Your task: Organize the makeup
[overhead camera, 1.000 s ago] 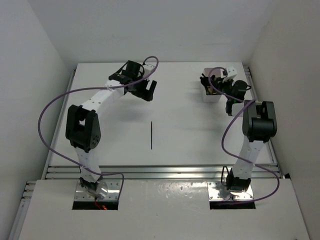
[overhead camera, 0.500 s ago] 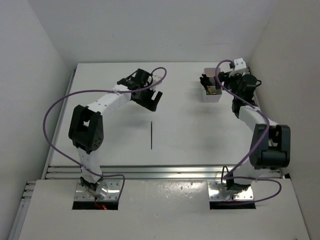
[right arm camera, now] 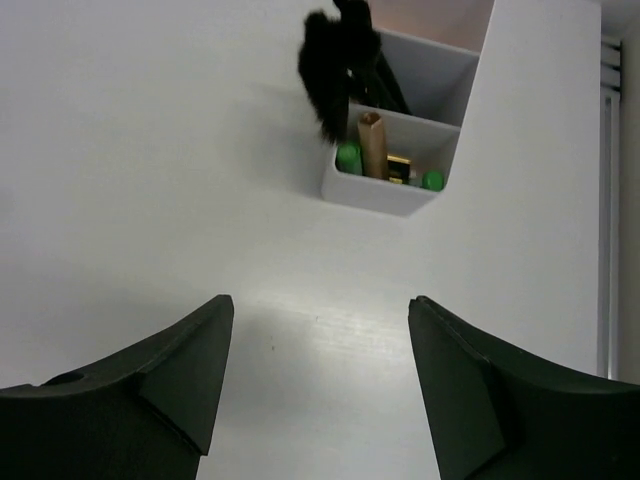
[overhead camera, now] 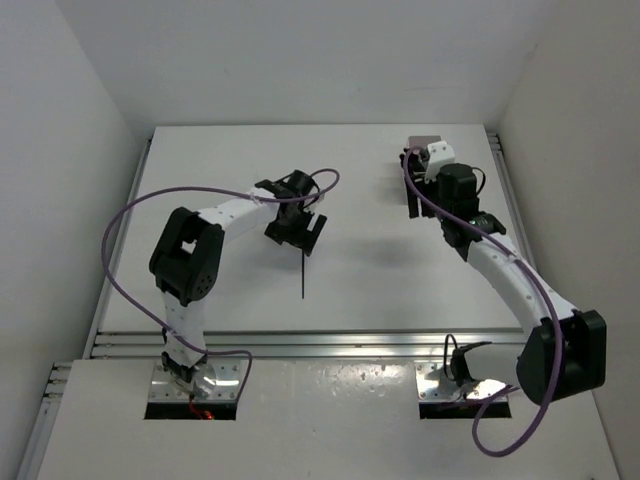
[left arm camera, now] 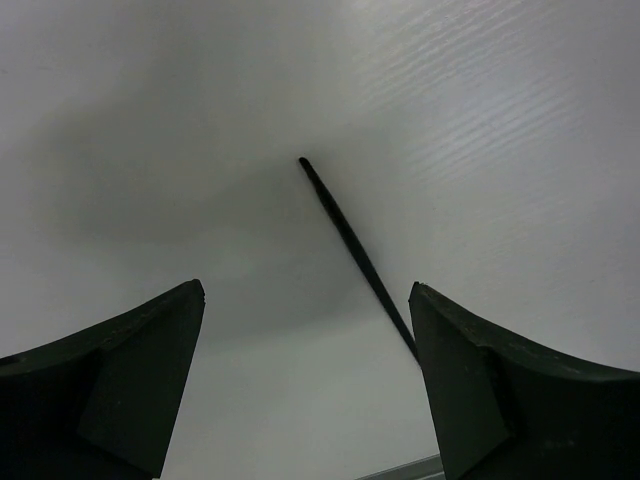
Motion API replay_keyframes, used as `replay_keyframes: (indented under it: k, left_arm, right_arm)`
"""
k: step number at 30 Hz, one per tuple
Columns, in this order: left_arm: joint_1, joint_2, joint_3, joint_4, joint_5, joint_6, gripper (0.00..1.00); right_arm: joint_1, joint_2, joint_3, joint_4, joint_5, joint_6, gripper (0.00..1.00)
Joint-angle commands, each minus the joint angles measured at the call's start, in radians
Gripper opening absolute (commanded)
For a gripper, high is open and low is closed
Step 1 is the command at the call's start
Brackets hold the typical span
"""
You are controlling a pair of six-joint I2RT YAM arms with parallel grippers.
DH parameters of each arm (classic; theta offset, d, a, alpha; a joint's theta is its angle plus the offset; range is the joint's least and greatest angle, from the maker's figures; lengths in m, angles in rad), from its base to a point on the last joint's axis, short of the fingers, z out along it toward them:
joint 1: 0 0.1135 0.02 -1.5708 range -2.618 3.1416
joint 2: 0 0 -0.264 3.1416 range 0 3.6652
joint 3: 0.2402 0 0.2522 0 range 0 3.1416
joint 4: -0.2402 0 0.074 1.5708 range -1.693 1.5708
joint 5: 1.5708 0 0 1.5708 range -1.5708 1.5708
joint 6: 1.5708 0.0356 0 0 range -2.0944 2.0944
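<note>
A thin black pencil (overhead camera: 303, 272) lies alone on the white table mid-field. It also shows in the left wrist view (left arm camera: 355, 250). My left gripper (overhead camera: 298, 235) is open and empty, hovering over the pencil's far end, with the pencil running under the right finger (left arm camera: 520, 400). My right gripper (overhead camera: 420, 195) is open and empty, just near of the compartment box (right arm camera: 385, 195), which it mostly hides in the top view. In the box stand a black fluffy brush (right arm camera: 335, 70), a tan cylinder (right arm camera: 372, 145) and green tubes (right arm camera: 348, 155). The sponges are not visible.
The box (overhead camera: 425, 143) stands at the table's far right, close to the right wall. Metal rails (overhead camera: 320, 345) run along the table's near edge. White walls enclose the table on three sides.
My left gripper has moved nearer and down over the pencil's far end. My right arm has swung, bringing its gripper nearer and higher, just near of the box. The pencil has not moved.
</note>
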Motion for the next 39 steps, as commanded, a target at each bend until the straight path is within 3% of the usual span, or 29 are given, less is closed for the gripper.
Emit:
replay_keyframes:
  k: [1, 9, 15, 18, 19, 25, 33, 39]
  left_arm:
    - [-0.056, 0.007, -0.005, 0.038, -0.03, -0.116, 0.89]
    - [-0.11, 0.027, -0.095, 0.114, -0.075, -0.237, 0.89]
    - [-0.11, 0.049, -0.155, 0.114, -0.073, -0.277, 0.72]
    - [-0.11, 0.087, -0.144, 0.114, -0.073, -0.277, 0.56]
    - [-0.11, 0.096, -0.135, 0.114, -0.073, -0.277, 0.42]
    - [-0.11, 0.153, -0.135, 0.114, -0.127, -0.286, 0.0]
    - [-0.077, 0.118, -0.063, 0.089, -0.106, -0.256, 0.0]
    - [0.022, -0.017, 0.13, 0.108, 0.064, -0.168, 0.0]
  right_arm:
    - [0.062, -0.076, -0.006, -0.198, 0.161, 0.034, 0.71]
    - [0.17, -0.186, -0.016, -0.326, 0.255, -0.013, 0.72]
    - [0.182, -0.297, -0.088, -0.31, 0.295, -0.015, 0.72]
    - [0.182, -0.335, -0.109, -0.301, 0.308, -0.054, 0.72]
    - [0.182, -0.337, -0.117, -0.292, 0.309, -0.07, 0.72]
    - [0.18, -0.347, -0.111, -0.283, 0.331, -0.097, 0.73]
    - [0.182, -0.354, -0.102, -0.314, 0.215, -0.12, 0.73]
    - [0.182, -0.338, -0.102, -0.274, -0.186, -0.16, 0.76]
